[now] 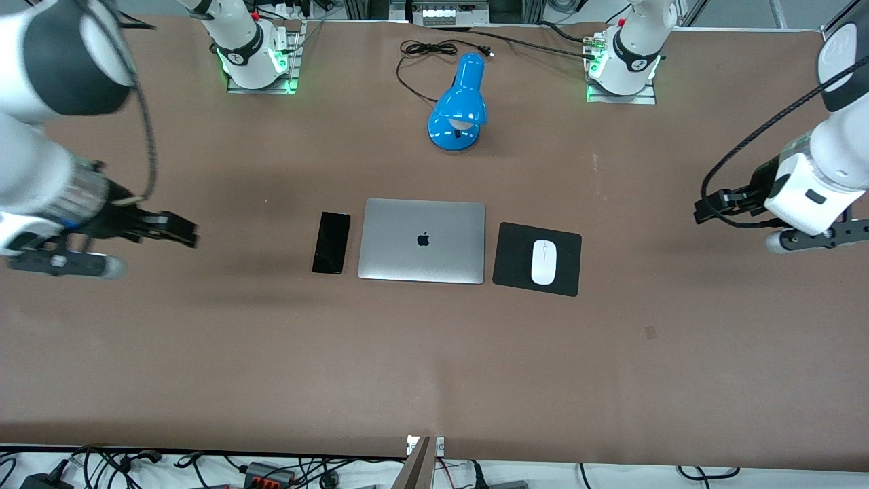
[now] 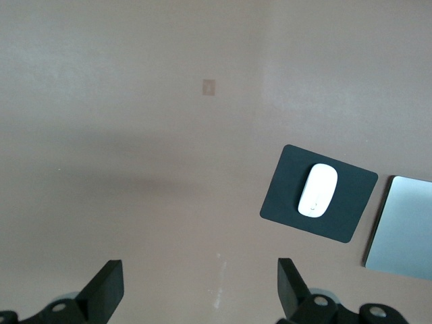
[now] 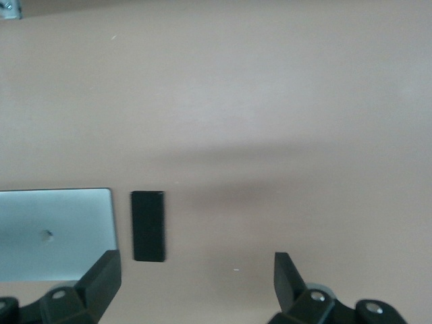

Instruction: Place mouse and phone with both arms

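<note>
**Both grippers empty, fingers wide, over bare worktop at either end**

Front view: the phone (image 1: 331,242) lies flat on the brown worktop (image 1: 434,367), just beside the closed silver laptop (image 1: 422,240), toward the right arm's end. The mouse (image 1: 544,261) sits on the black mouse pad (image 1: 517,257), just beside the laptop toward the left arm's end. A blue desk lamp (image 1: 459,105) stands farther from the camera than the laptop. The right gripper (image 1: 178,229) hangs over bare worktop at the right arm's end, well apart from the phone. The left gripper (image 1: 706,209) hangs over bare worktop at the left arm's end, well apart from the mouse.

Left wrist view: the left gripper (image 2: 200,290) shows both fingers (image 2: 108,287) spread wide, nothing between them. The mouse (image 2: 318,190) rests on the mouse pad (image 2: 287,196), outside the gap and clear of both fingers. An edge of the laptop (image 2: 401,226) shows beside the pad.

Right wrist view: the right gripper (image 3: 197,280) has its fingers (image 3: 287,273) wide apart and empty. The phone (image 3: 148,225) lies flat, just inside the gap close to one finger, not touching it. The laptop (image 3: 54,233) lies beside the phone.
</note>
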Robot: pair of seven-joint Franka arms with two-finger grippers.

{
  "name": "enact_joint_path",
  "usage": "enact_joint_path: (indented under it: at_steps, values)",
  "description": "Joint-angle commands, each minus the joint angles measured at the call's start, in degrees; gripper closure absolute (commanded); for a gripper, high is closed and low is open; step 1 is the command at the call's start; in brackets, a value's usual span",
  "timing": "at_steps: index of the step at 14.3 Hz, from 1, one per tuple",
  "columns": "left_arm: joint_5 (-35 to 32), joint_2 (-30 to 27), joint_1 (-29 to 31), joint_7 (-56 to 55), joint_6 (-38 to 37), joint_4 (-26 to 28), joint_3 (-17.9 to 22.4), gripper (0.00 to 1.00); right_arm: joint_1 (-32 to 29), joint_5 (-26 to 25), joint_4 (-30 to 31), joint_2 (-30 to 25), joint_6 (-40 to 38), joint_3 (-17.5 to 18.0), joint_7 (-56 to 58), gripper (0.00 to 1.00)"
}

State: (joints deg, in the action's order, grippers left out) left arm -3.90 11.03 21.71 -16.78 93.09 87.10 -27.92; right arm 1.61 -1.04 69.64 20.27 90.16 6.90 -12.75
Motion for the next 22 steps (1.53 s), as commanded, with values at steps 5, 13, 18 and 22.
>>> enact_joint_path:
  at_steps: [5, 13, 18, 22]
  values:
    - [3.3, -0.8, 5.8, 1.1, 0.8, 0.3, -0.6, 0.0, -1.7, -0.8, 2.4, -3.5, -0.9, -7.7, 12.3, 0.0]
    - [2.8, -3.6, -15.9, 7.3, -0.2, 0.8, 19.2, 0.0, -2.1, -1.4, 22.9, -16.8, 8.4, -8.0, 12.7, 0.0]
    - [3.4, -3.6, -21.5, 7.2, -1.1, 0.8, 25.3, 0.0, -2.0, -1.3, 28.0, -22.1, 5.6, -7.8, 12.8, 0.0]
    - [6.4, -3.2, -21.5, 7.1, -0.5, 0.4, 25.5, 0.0, -2.0, -0.9, 27.5, -22.1, 3.9, -7.8, 12.8, 0.0]
